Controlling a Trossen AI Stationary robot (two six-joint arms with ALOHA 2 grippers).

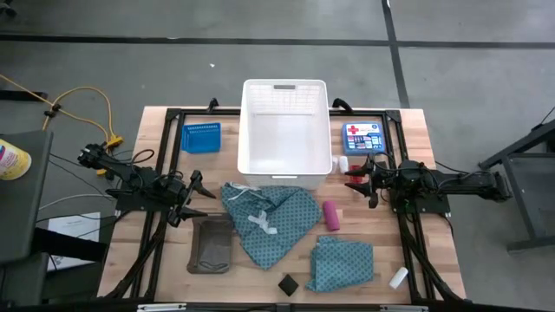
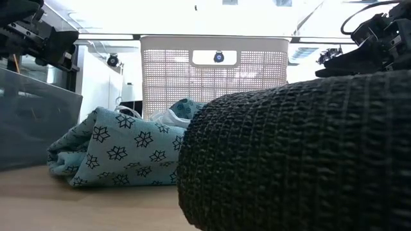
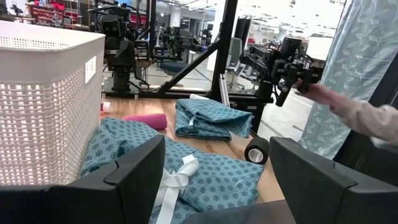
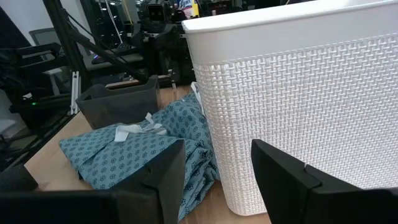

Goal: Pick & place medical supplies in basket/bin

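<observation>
A large teal dotted cloth (image 1: 269, 217) with white ties lies spread mid-table, its far edge against the white slotted basket (image 1: 284, 130). A second cloth (image 1: 342, 264) lies folded near the front right. A pink cylinder (image 1: 331, 215), a black roll (image 1: 289, 283) and a white tube (image 1: 398, 277) lie on the wood. Small red-and-white pieces (image 1: 347, 165) sit by the basket's right corner. My left gripper (image 1: 198, 198) stands open at the cloth's left, and my right gripper (image 1: 360, 178) stands open at the basket's right, both empty and pointing level.
A small blue mesh basket (image 1: 200, 137) stands left of the white basket, and a grey tray (image 1: 212, 244) lies at the front left. A flat blue box with a red cross (image 1: 365, 137) lies at the back right. A person's hand (image 3: 348, 106) shows beyond the table's right side.
</observation>
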